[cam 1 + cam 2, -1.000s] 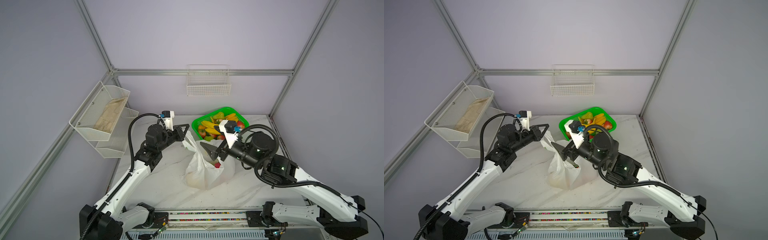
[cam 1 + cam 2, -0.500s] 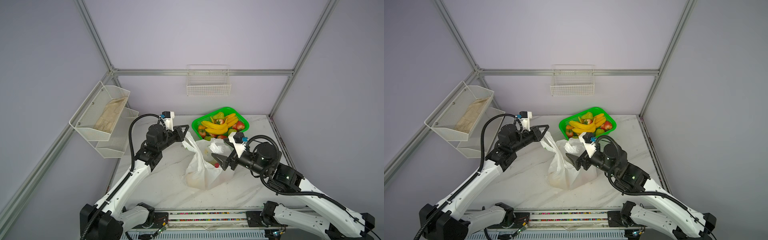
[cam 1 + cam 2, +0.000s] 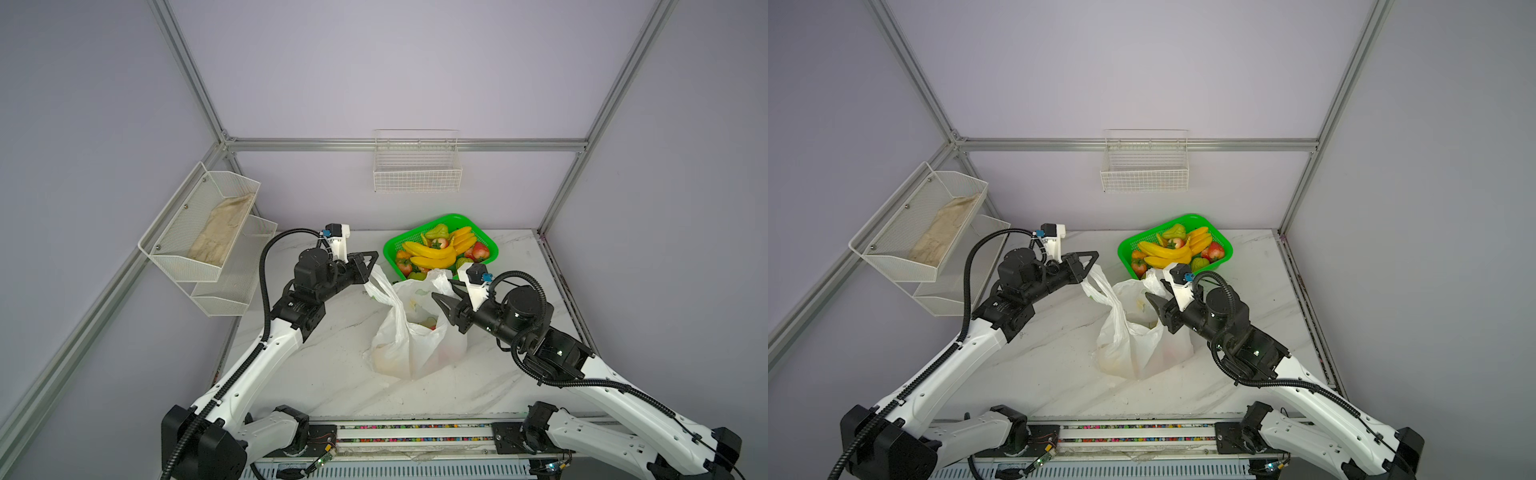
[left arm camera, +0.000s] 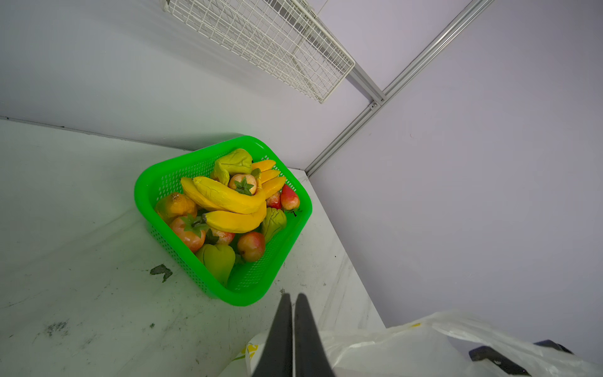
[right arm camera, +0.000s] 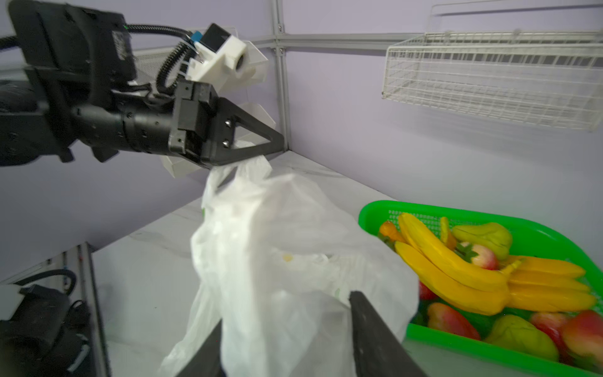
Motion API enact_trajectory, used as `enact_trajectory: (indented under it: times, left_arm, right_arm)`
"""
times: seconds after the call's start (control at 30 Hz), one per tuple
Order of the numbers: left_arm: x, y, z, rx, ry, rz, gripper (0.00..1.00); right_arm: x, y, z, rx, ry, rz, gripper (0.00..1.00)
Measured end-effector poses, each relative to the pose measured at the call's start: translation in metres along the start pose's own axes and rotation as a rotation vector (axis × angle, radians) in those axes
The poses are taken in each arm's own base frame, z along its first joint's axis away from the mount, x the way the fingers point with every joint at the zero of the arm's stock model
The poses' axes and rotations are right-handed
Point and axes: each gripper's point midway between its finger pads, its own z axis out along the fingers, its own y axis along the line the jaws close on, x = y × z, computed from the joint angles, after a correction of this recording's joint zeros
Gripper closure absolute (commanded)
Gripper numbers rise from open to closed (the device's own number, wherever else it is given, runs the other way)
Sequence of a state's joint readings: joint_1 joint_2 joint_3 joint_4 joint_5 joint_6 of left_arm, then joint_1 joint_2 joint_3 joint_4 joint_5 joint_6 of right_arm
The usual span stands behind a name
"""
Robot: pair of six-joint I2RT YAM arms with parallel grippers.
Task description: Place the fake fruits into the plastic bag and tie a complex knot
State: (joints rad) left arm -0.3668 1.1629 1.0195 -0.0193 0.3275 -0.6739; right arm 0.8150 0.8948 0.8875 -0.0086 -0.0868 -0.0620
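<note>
While the plastic bag (image 3: 399, 345) slumps on the table (image 3: 324, 374) just in front of the green basket (image 4: 143, 186), most fake fruits (image 4: 228, 199) lie piled in that basket. The bag's contents are mostly hidden by the film; only a red-green bit shows at its mouth in a top view. One bag handle is pinched and held up by the left gripper (image 5: 275, 148), its fingers together. The left wrist view crops them and shows only a thin slit between. At the bag's other side is the right gripper (image 5: 286, 308), fingers apart with film between them. They are cropped and blurred, so contact is unclear. The bag's print is hard to make out.
</note>
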Motion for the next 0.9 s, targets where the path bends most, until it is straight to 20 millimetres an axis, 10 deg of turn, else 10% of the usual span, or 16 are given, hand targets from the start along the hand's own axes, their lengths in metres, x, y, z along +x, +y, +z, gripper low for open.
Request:
enact_trajectory:
  times: [0.23,0.57,0.9]
  left_arm:
    - [-0.009,-0.001,-0.012,-0.033,-0.04,0.06,0.44]
    - [-0.056,-0.032,-0.081,-0.082,-0.254,0.256,0.36]
    - [-0.036,-0.152,-0.068,0.265,-0.15,0.448,0.37]
  right_arm:
    - [-0.021,-0.003,0.005,-0.001,-0.104,0.05,0.81]
    - [-0.023,-0.008,0.013,-0.009,-0.122,0.102,0.86]
    - [-0.024,-0.008,0.014,-0.052,-0.129,0.108,0.87]
